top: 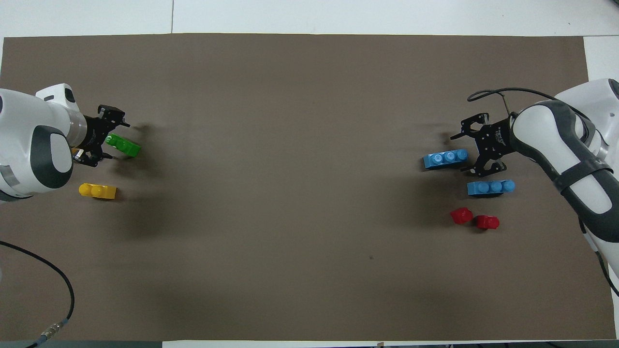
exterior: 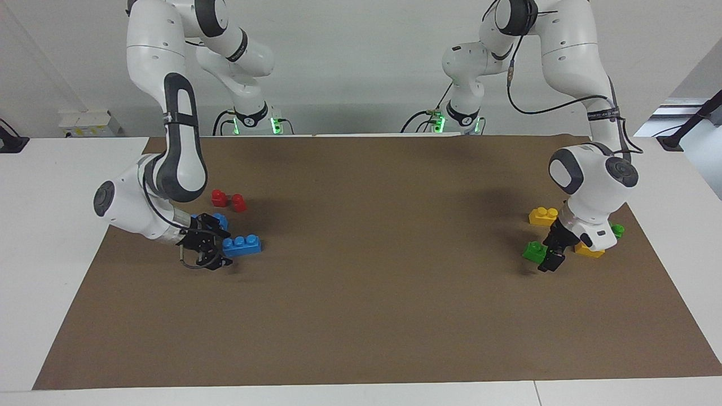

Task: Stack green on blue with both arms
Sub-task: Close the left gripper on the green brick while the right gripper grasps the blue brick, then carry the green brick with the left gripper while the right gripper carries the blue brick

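Two high, distant views, half a turn apart, same brown mat (exterior: pixel 361 316).

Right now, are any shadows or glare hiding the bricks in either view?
Facing view: even light, no glare; soft shadows on the brown mat mask neither the green brick nor the blue brick. Overhead view: faint shadows fall beside both bricks, studs plain to see; the left arm covers part of a yellow brick.
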Robot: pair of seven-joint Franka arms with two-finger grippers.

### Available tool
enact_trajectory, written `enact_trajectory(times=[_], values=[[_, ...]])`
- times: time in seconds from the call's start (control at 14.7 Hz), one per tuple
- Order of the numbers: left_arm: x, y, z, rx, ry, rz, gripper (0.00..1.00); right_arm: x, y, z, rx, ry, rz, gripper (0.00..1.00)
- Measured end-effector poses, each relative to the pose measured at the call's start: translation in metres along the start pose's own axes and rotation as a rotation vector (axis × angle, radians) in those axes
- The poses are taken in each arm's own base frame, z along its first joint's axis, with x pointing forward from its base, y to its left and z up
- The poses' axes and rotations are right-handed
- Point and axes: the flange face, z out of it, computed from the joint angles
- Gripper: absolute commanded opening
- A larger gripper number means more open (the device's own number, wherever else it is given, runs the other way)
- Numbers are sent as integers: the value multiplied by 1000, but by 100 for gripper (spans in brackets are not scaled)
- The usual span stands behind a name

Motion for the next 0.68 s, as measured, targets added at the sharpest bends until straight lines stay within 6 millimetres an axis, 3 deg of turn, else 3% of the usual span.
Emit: enact_trajectory(times=[0.07, 0.14, 0.27, 0.41, 0.68], values=[[0, 0, 0, 0, 0, 0, 98, 0, 0, 0, 3, -3, 3, 44], [0, 0, 0, 0, 0, 0, 75, 0, 0, 1, 5, -6, 6, 31], [0, 0, 0, -2, 2, -3, 6, 0, 0, 1, 6, -9, 8, 10], [1, 1, -1, -9, 9, -3, 0, 0, 0, 2, 7, -10, 9, 1], [2, 2, -2, 6, 43, 34, 0, -1, -2, -2, 21, -27, 20, 0]])
